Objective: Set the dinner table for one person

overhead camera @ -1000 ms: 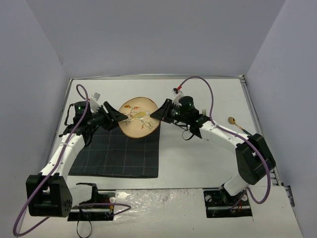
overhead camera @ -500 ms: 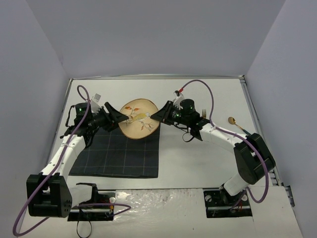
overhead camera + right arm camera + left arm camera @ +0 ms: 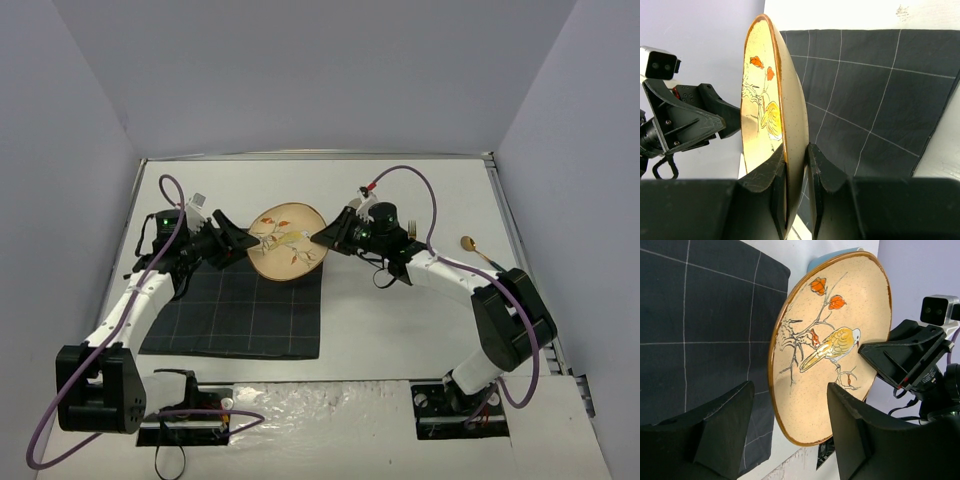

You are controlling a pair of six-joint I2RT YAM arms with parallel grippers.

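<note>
Right gripper (image 3: 322, 237) is pinching the plate's (image 3: 285, 243) right rim, holding it tilted over the placemat's (image 3: 235, 310) far corner, with the table (image 3: 400, 310) sitting underneath. Left gripper (image 3: 235, 243) is hanging partly open around the plate's left edge.

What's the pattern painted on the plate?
The plate shows a yellow bird on a branch with orange flowers, cream ground, brown rim; clearest in left wrist view.

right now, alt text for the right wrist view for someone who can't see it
The right tool pinches the rim of a beige bird-painted plate, seen nearly edge-on, with a dark checked placemat behind. The left tool shows at far left.
</note>
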